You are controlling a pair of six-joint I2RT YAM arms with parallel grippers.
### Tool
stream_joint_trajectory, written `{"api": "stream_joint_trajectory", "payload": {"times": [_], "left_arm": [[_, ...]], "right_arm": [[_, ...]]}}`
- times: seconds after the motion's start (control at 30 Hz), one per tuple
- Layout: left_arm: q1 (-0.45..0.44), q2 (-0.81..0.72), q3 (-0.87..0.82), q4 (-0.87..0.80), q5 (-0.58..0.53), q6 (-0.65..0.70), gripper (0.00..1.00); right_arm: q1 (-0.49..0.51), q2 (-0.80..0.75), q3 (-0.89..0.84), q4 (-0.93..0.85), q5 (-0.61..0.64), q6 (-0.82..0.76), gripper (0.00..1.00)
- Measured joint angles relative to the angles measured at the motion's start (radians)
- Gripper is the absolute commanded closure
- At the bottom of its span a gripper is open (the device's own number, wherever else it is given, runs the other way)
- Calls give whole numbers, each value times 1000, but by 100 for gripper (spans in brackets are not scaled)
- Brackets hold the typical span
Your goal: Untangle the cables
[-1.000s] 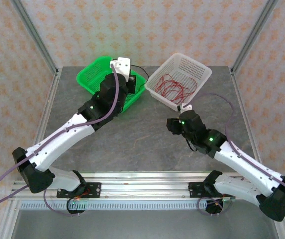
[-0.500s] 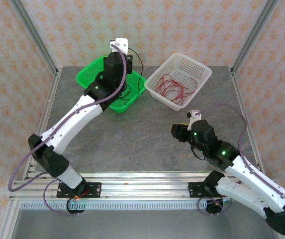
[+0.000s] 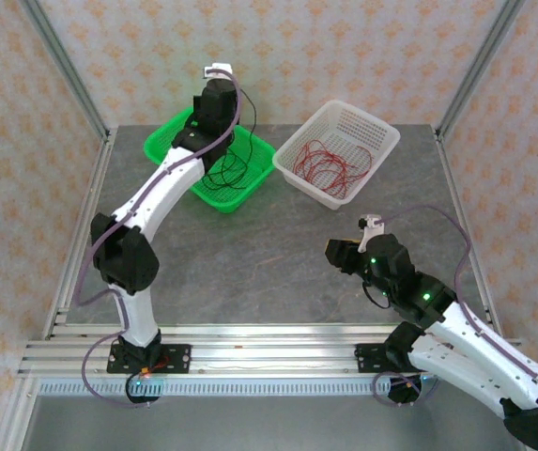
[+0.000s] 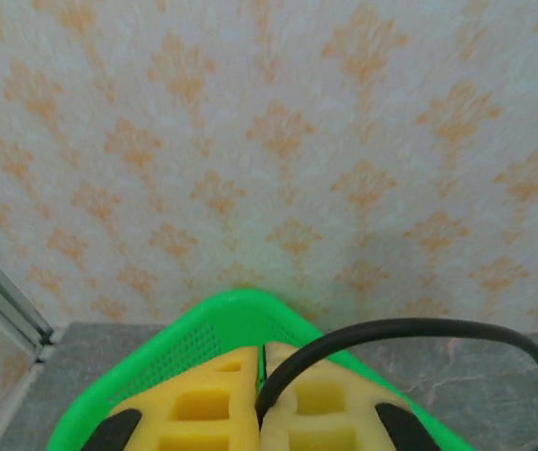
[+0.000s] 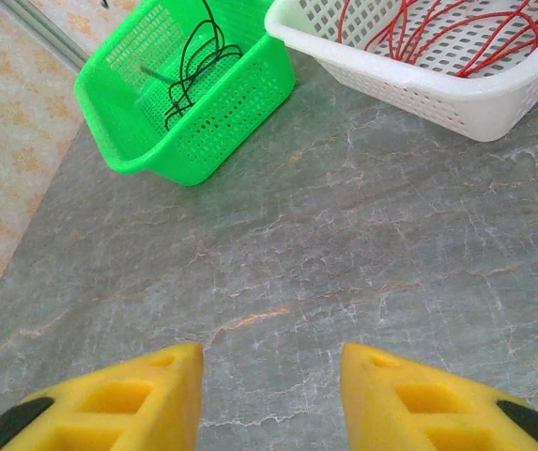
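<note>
Since the thin black wire (image 4: 419,325) pinched in my left gripper (image 4: 261,366) looks light, limp and slippery, I'd hold it firmly mid-strand, while my right gripper (image 5: 270,376) stands spread and empty.

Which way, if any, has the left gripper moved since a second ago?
Yes. Left gripper moved over the green basket toward the back wall, shut on a black cable.

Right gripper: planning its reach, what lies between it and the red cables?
Table, bare but for a reddish streak, then the white basket's wall before the red cables; right wrist view.
</note>
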Motion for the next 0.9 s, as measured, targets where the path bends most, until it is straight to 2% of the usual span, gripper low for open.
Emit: {"api": "stream_joint_trajectory", "payload": {"times": [0.2, 0.43, 0.73, 0.8, 0.83, 0.9], "left_arm": [[71, 92, -36, 0, 68, -69, 100], [104, 175, -73, -1, 104, -152, 100], [212, 344, -3, -59, 149, -311, 100], [244, 377, 2, -75, 168, -348, 93], [254, 387, 1, -85, 172, -359, 84], [274, 404, 1, -104, 182, -386, 62]], "right_arm": [[0, 23, -7, 5, 0, 3, 57], [0, 63, -7, 13, 0, 3, 58], [0, 70, -7, 13, 0, 15, 57], [0, 70, -7, 13, 0, 20, 57], [0, 70, -7, 13, 0, 22, 57], [0, 71, -7, 14, 0, 23, 57]]}}
